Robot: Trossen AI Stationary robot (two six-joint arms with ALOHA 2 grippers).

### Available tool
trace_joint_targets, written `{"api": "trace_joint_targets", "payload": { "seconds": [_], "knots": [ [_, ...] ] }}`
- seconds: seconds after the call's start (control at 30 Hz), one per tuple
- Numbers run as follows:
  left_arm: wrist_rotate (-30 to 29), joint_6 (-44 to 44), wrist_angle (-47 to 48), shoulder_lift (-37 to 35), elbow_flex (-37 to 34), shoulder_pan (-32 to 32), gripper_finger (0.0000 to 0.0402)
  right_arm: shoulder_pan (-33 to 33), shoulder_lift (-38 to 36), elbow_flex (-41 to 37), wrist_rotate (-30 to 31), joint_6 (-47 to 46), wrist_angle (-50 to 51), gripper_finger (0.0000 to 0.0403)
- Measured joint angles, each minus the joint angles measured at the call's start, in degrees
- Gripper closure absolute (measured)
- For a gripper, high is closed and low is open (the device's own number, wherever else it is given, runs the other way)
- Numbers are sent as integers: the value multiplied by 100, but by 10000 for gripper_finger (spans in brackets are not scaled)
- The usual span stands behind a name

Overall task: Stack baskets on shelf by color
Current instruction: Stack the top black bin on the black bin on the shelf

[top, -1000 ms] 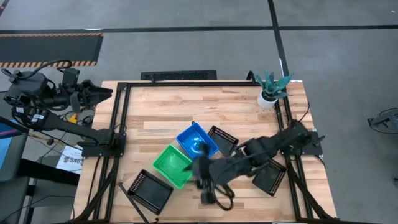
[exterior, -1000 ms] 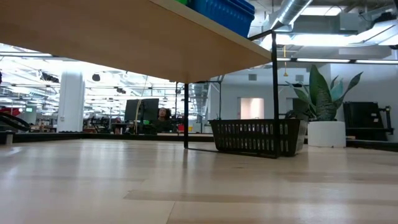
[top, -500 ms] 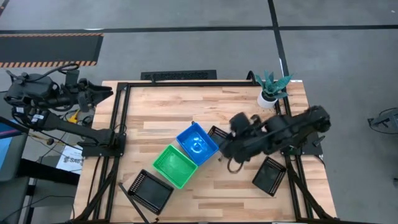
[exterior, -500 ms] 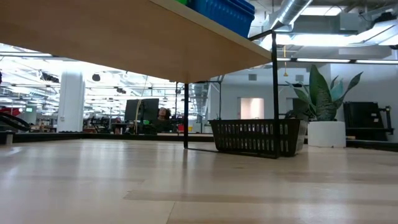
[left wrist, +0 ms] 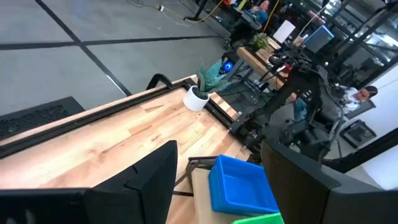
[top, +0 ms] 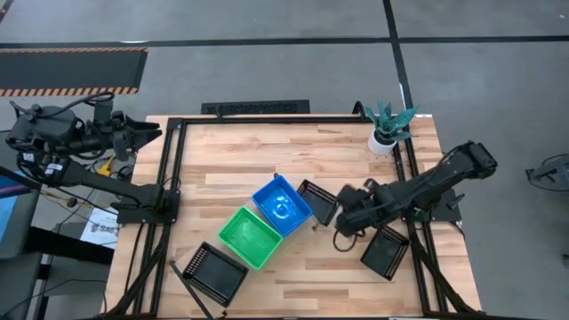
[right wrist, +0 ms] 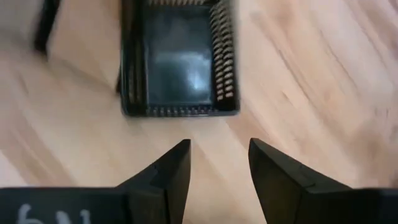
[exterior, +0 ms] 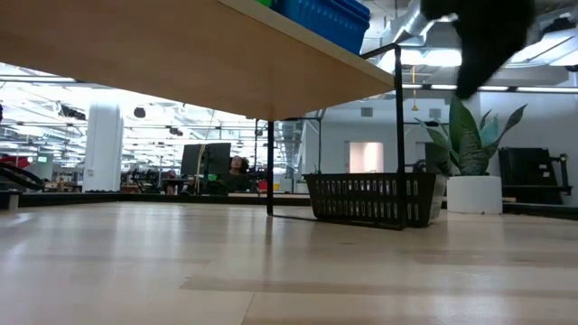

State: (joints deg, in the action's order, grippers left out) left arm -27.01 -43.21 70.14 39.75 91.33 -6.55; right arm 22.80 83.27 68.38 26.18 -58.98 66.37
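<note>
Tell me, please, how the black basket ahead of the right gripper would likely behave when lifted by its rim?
The black basket looks like thin perforated plastic, so probably light and slightly flexible. Empty and flat-bottomed, it should slide rather than roll. The open right gripper might find its slatted wall slippery.

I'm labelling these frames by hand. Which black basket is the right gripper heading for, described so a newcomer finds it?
Start at the potted plant on the table's far right corner and come down and left towards the blue basket. The black basket sits there, just left of the open right gripper, beside the blue basket and the shelf.
</note>
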Motion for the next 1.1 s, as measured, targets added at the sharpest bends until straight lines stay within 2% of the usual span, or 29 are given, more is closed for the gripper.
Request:
{"api": "trace_joint_targets", "payload": {
  "seconds": [0.23,0.33,0.43,0.6,0.83,0.97,1.1],
  "knots": [
    [68,-96,307,0,-1,0,182,61,254,-851,-605,3968,-1438,226],
    [90,-189,502,0,0,-1,182,-67,606,-905,-992,5169,-1742,223],
    [101,-276,644,0,0,0,182,-214,903,-905,-1030,5722,-1764,220],
    [111,-290,704,0,2,0,182,-459,1164,-907,-1019,6071,-1832,224],
    [191,-290,766,0,2,0,182,-673,980,-691,-1006,5949,-1687,231],
    [219,-167,763,-2,2,0,182,-668,746,-632,-981,6922,-1997,234],
    [217,-146,761,-2,2,0,182,-832,820,-625,-1060,7859,-2248,235]
  ]
}}
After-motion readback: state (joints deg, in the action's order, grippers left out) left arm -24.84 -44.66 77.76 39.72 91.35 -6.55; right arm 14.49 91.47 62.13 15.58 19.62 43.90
